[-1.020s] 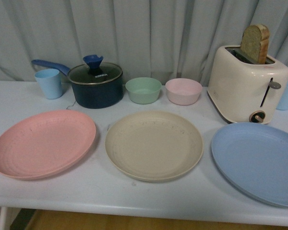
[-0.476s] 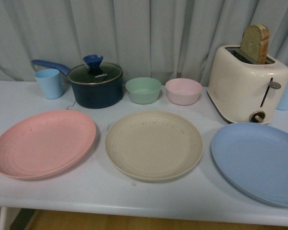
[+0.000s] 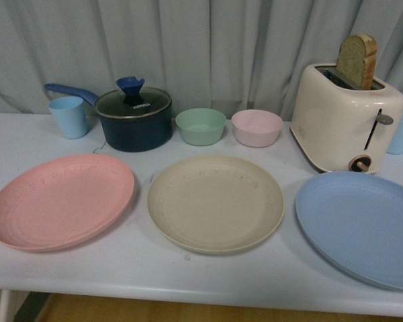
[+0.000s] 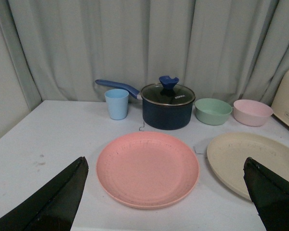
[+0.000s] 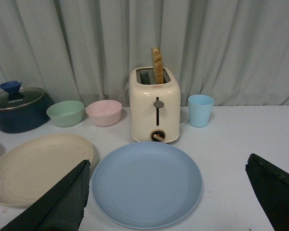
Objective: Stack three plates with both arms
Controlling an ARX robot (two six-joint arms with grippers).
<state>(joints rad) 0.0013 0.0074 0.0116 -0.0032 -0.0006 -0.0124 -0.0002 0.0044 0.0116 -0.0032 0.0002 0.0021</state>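
Up close, the left claw (image 4: 164, 160) gapes wide and empty, and the right claw (image 5: 167, 161) just the same. Flat in a row along the table (image 3: 188, 276) front edge, none touching: pink plate (image 3: 60, 201) by the left edge, beige plate (image 3: 215, 203) mid-table, light blue plate (image 3: 359, 225) by the right edge. The toaster (image 3: 346, 117) stands behind it.

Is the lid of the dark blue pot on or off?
On. The glass lid, with its blue knob upright, sits level on the pot, covering its whole rim; no gap shows.
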